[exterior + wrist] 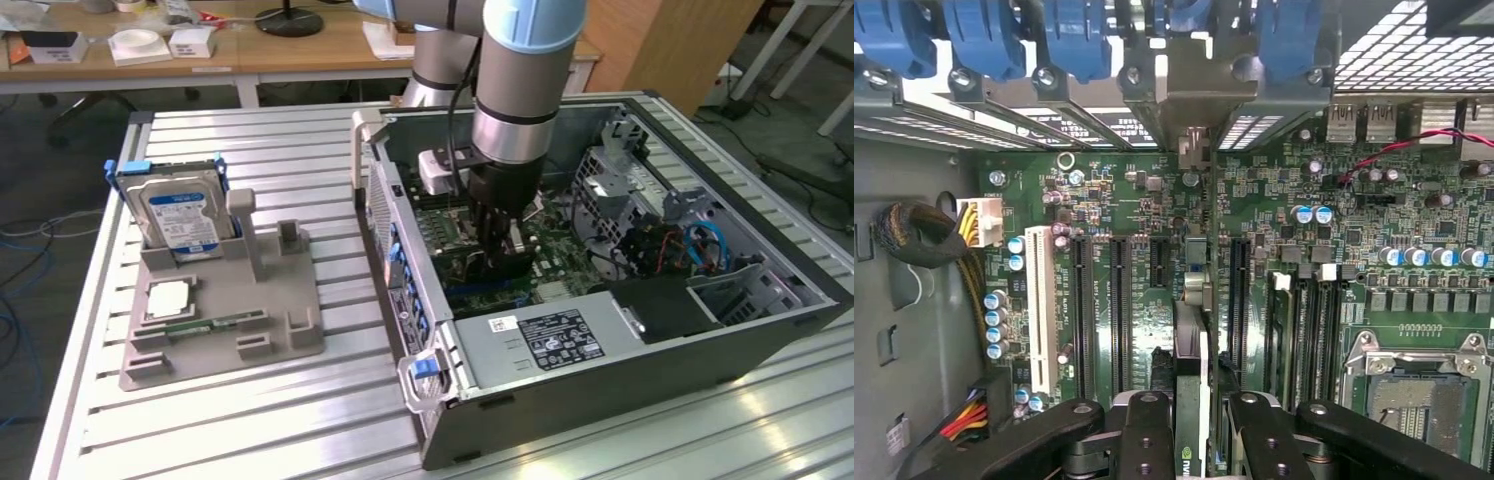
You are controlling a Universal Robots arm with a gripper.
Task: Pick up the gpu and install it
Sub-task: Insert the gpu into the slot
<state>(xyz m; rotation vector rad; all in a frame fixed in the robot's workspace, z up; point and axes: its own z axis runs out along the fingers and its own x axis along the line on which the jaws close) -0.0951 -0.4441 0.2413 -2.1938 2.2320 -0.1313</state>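
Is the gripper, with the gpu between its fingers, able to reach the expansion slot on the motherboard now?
Probably yes. The gripper holds the gpu edge-on directly over the motherboard, inside the open computer case. No cable or part appears to lie between the card and the slots.

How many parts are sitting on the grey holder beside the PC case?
3. A hard drive stands upright at the grey holder's far end; a square processor lies flat nearer the camera; a green memory stick lies beside it. The posts may hide more.

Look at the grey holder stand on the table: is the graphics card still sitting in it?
No. The gpu is held edge-on by the gripper above the motherboard inside the computer case.
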